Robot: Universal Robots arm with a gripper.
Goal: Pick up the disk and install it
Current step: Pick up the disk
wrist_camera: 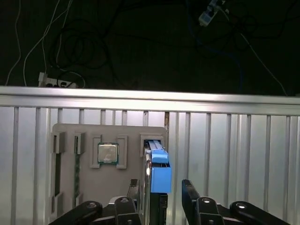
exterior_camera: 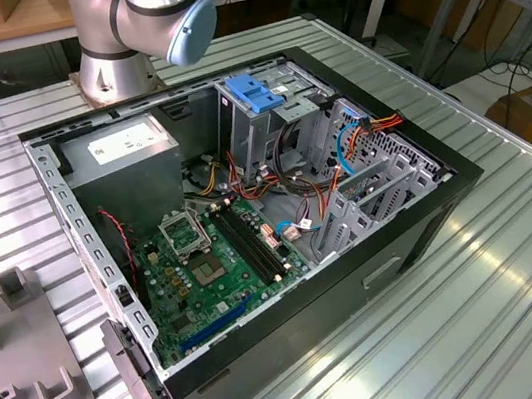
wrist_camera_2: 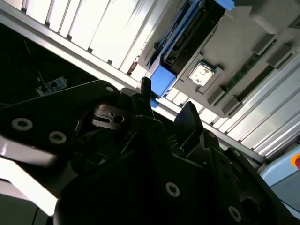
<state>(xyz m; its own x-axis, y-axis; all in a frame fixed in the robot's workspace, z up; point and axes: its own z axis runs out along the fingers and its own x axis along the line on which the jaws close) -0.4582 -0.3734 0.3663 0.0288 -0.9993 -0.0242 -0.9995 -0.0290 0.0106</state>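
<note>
In the exterior view, an open computer case [exterior_camera: 405, 248] lies on its side on the ribbed metal table [exterior_camera: 525, 300]. Inside it, the green motherboard [exterior_camera: 206, 270] fills the 7 o'clock part and a grey power supply [exterior_camera: 123, 156] sits at 11 o'clock. A metal drive cage [exterior_camera: 263, 119] with a blue latch [exterior_camera: 251, 90] stands at 12 to 1 o'clock, and a tangle of coloured cables [exterior_camera: 341, 162] lies at 2 o'clock. The arm [exterior_camera: 141, 17] rises behind the case at 12 o'clock and is cut off by the frame. A grey holder [exterior_camera: 33, 388] sits close beside the case at 8 o'clock, cropped at the exterior view's left, so what it holds cannot be made out.

In the first wrist view, the holder [wrist_camera: 126, 180] carries a processor chip [wrist_camera: 108, 153] in one square pocket and a thin green strip [wrist_camera: 77, 173] in a narrow slot. The disk [wrist_camera: 157, 168] stands on edge in the slot beside the chip, blue rail outward. The gripper [wrist_camera: 160, 187] is spread, one of its fingers [wrist_camera: 133, 190] on each side of the disk. Contact cannot be judged.

In the second wrist view, the gripper's [wrist_camera_2: 168, 101] dark body hides much of the scene. Its tips are apart just short of the disk's [wrist_camera_2: 187, 37] blue end, and the chip [wrist_camera_2: 201, 75] lies just beside the disk.
</note>
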